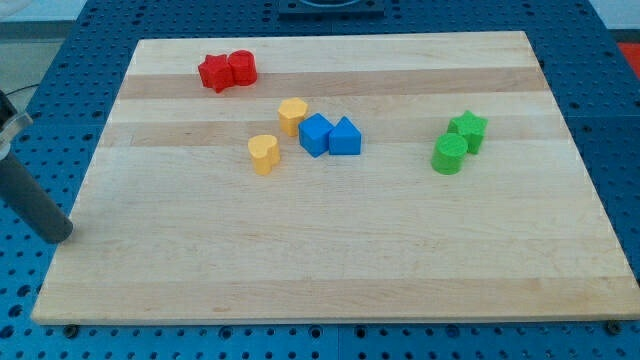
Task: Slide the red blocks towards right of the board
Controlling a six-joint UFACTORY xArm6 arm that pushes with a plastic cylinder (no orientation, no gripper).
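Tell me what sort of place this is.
Probably a robotics lab bench: a wooden board on a blue perforated table, small coloured blocks such as the red pair, and my tip at the board's left edge.

The rod (35, 205) is cut off by the view's left edge; my tip (62, 238) shows
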